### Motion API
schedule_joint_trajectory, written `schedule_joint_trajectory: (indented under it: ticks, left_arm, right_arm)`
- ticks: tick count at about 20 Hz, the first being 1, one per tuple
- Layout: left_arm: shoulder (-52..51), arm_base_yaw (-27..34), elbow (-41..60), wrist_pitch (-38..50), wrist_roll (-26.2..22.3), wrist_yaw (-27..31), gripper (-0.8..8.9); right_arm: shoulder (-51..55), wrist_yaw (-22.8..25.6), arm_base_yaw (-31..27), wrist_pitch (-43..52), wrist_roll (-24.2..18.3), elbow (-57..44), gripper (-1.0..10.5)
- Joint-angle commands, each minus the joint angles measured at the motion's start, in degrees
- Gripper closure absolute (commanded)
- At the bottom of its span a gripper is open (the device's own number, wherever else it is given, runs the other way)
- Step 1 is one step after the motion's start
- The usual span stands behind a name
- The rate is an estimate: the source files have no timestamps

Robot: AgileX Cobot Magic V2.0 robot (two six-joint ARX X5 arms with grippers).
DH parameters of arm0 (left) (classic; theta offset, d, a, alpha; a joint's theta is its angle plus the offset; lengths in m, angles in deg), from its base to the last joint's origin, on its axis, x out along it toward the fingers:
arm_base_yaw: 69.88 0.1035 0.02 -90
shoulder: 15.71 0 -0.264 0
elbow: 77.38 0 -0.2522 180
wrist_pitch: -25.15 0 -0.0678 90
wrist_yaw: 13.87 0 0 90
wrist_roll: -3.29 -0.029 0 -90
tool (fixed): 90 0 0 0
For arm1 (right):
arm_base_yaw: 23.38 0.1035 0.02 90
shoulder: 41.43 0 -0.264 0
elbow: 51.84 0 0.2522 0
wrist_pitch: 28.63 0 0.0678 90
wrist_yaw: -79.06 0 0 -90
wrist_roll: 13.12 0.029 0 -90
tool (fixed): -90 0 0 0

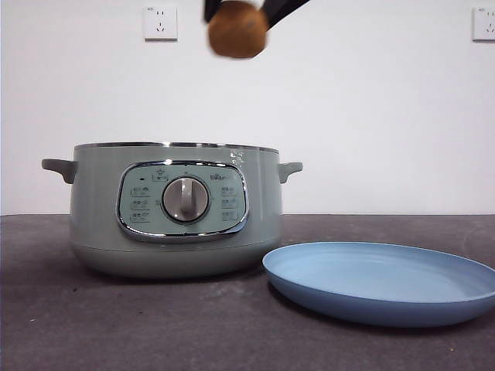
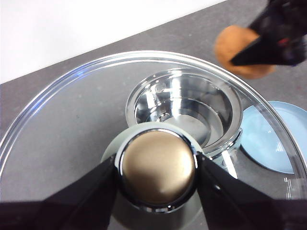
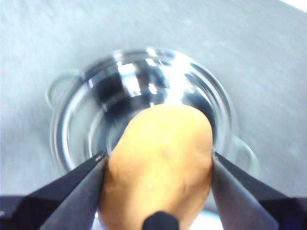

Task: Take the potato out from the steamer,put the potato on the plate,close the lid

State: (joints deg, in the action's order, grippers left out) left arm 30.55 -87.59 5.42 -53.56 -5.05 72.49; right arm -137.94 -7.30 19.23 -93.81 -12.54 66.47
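Observation:
The sage-green steamer (image 1: 174, 209) stands open on the dark table, its chrome inside bare in the left wrist view (image 2: 184, 108) and the right wrist view (image 3: 139, 86). My right gripper (image 3: 158, 167) is shut on the golden-brown potato (image 3: 158, 163) and holds it high above the steamer, at the top of the front view (image 1: 237, 29); it also shows in the left wrist view (image 2: 242, 50). My left gripper (image 2: 157, 167) is shut on the knob (image 2: 158, 167) of the glass lid (image 2: 62, 124), held up in the air. The light-blue plate (image 1: 383, 282) lies right of the steamer.
A white wall with two sockets (image 1: 160, 22) stands behind the table. Dark table top (image 1: 69, 325) runs in front of the steamer and plate.

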Motion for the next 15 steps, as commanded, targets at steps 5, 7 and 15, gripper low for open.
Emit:
schedule_joint_trajectory:
  ticks: [5,7,15]
  left_arm:
    - [-0.66,0.15,-0.28,3.63,0.37,-2.64,8.22]
    - [-0.63,0.15,-0.28,3.65,0.39,-2.64,8.22]
    - [1.09,0.13,-0.28,3.48,0.39,-2.84,8.22]
  right_arm:
    - [8.11,1.27,-2.14,-1.97,-1.18,-11.26,9.6]
    - [11.5,1.14,-2.99,2.27,-0.13,-19.52,9.6]
    - [17.77,-5.2,-8.98,17.75,2.93,-46.03,9.6]
